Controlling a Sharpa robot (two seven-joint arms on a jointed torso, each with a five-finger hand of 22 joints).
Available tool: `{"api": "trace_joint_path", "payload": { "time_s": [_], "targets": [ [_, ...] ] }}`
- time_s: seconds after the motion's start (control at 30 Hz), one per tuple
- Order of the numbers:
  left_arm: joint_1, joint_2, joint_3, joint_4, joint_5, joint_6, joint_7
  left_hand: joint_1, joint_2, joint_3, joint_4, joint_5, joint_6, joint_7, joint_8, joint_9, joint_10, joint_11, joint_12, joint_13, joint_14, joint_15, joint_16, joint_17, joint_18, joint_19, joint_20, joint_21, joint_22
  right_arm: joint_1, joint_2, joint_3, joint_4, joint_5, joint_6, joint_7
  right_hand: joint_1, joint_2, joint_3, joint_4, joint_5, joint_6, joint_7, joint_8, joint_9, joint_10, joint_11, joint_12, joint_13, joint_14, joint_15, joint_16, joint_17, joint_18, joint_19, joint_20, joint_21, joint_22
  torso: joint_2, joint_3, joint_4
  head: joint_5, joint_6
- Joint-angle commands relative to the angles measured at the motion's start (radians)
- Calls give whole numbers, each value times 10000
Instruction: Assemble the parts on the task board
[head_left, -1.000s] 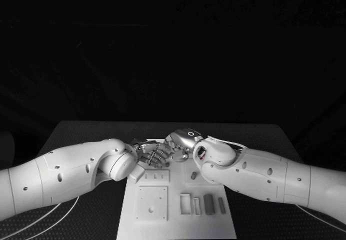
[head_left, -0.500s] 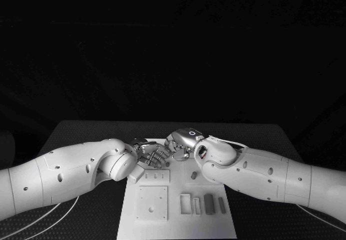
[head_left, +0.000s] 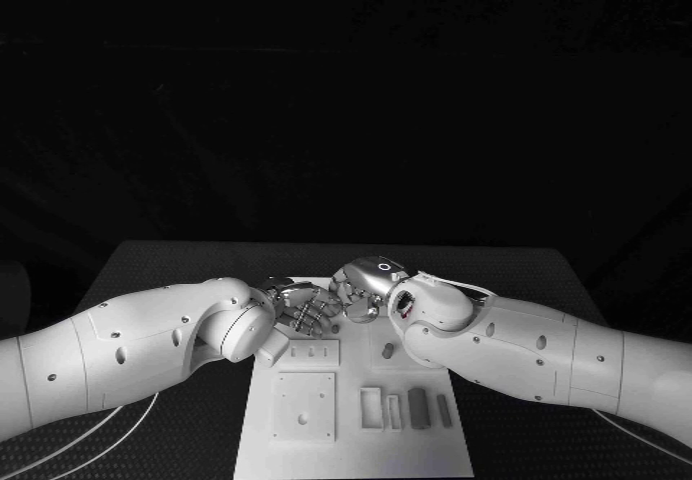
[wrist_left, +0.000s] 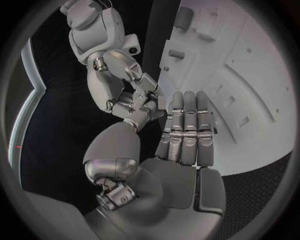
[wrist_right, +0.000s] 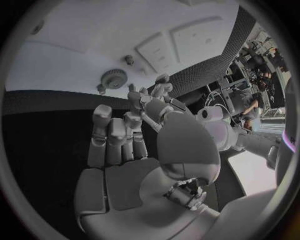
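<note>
Overhead, both hands meet fingertip to fingertip above the white task board (head_left: 353, 430) on the black table (head_left: 173, 262); grasp unclear.

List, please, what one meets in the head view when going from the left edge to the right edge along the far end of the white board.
Left arm → left hand → right hand → right arm. The two hands meet over the far end of the task board.

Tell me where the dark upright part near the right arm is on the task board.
In the head view, the dark part stands on the task board, right of centre, just beside the right arm and nearer the robot than both hands.
</note>
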Motion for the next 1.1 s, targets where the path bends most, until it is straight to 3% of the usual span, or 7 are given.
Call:
{"api": "trace_joint_path", "payload": {
  "time_s": [0.03, 0.13, 0.27, 0.6, 0.73, 0.83, 1.1],
  "targets": [
    [2, 20, 5, 31, 175, -52, 165, -116, -324, -37, 160, -305, -115, 24, -47, -18, -95, 15, -63, 20, -73, 44, -83, 12, -125, -78, -2, -83, 17, -12, 1, 5, 16, 78, 74, -2, -41, 51, 27, 21, -38, 823, 779, 55, 83, 86, -14, -58, -10, 77, 22, -3, -10, 148, 17, -24, 58, 144, -1, 0, -1, -9, 8],
    [0, 26, 5, 55, 240, 21, 186, -167, -442, -62, 237, -354, -156, 38, -60, -21, -113, 25, -74, 26, -83, 52, -107, 17, -123, -90, 7, -103, 21, -15, 2, 5, 27, 89, 78, -9, -42, 53, 27, 22, -38, 824, 778, 54, 84, 87, -14, -58, -10, 78, 22, -3, -11, 148, 18, -24, 58, 144, 3, 3, 7, -8, -4],
    [-3, 32, 5, 61, 240, 191, 162, -42, -399, -14, 211, -349, -178, 44, -59, -16, -138, 33, -87, 33, -90, 53, -127, 27, -115, -103, 10, -120, 29, -16, 5, 5, 29, 85, 71, -21, -44, 54, 27, 22, -38, 824, 778, 51, 83, 89, -14, -60, -11, 80, 21, -4, -12, 148, 18, -23, 57, 143, -2, 1, 9, -14, -4],
    [-5, 39, 5, 51, 71, 372, -19, 716, 53, 133, -277, -154, 90, -64, 149, 91, -90, -4, -63, 104, -23, 47, -167, 96, -121, -55, 14, -137, 116, -17, -17, 6, 29, 63, 52, -38, -48, 54, 26, 20, -39, 826, 778, 48, 84, 93, -14, -64, -12, 84, 21, -7, -15, 148, 21, -23, 56, 142, -1, 7, 3, 4, -16],
    [-7, 28, 5, 55, 52, 403, -44, 911, 206, 163, -431, 153, 167, -97, 206, 123, -54, -19, -49, 131, 16, 40, -174, 127, -129, -20, 9, -141, 148, -17, -25, 6, 28, 58, 57, -39, -48, 54, 26, 20, -39, 827, 778, 46, 84, 95, -15, -65, -13, 85, 21, -8, -16, 148, 21, -23, 56, 142, 3, 4, 11, -1, -19],
    [-8, 31, 5, 49, 52, 375, -19, 969, 301, 166, -478, 331, 231, -125, 249, 146, -19, -35, -34, 150, 53, 27, -169, 148, -129, 12, -2, -139, 168, -17, -24, 6, 29, 61, 84, -22, -49, 52, 26, 19, -39, 828, 778, 45, 84, 96, -15, -66, -13, 86, 21, -8, -16, 148, 22, -23, 56, 142, 1, 5, 9, -3, -9],
    [-8, 47, 5, 29, 76, 387, 70, 1037, 662, 221, -473, 392, 312, -166, 298, 174, 32, -59, -19, 173, 107, 8, -173, 170, -134, 55, -19, -147, 193, -17, -22, 6, 28, 79, 132, -6, -51, 52, 26, 19, -38, 830, 778, 41, 84, 99, -15, -70, -14, 89, 21, -11, -19, 148, 22, -22, 54, 141, -1, 4, -2, -8, -8]
  ]
}}
